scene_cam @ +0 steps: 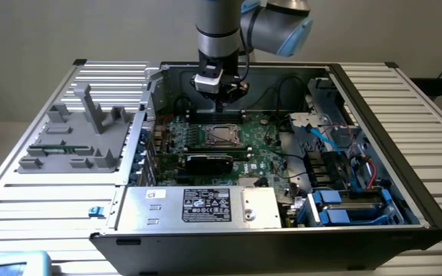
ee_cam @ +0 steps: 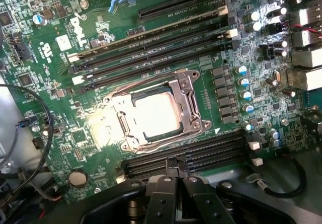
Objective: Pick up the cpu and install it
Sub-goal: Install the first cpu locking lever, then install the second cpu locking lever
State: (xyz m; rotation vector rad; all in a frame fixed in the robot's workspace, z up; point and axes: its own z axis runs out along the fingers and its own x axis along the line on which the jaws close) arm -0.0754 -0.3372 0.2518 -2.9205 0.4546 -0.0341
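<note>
CPU [ee_cam: 153, 114] position: seated flat inside the metal socket frame [ee_cam: 188, 108] on the motherboard, its pale metal top glaring under bright light.

Computer case [scene_cam: 405, 190] lies open on a slatted metal table [scene_cam: 37, 207], its interior facing up. A grey plastic tray [scene_cam: 71, 141] rests on the table beside the case, toward the exterior view's left. A silver power supply box [scene_cam: 198, 206] with a label occupies the near edge of the case. The green motherboard [scene_cam: 263, 158] covers the case floor. Black memory slots [ee_cam: 151, 50] run in parallel rows on both sides of the socket frame.

The robot arm [scene_cam: 221, 34] reaches down into the far part of the case. The gripper [ee_cam: 174, 180] hangs above the memory slots just beside the socket frame, clear of the CPU. Its fingers [ee_cam: 162, 191] are pressed together and carry nothing.
</note>
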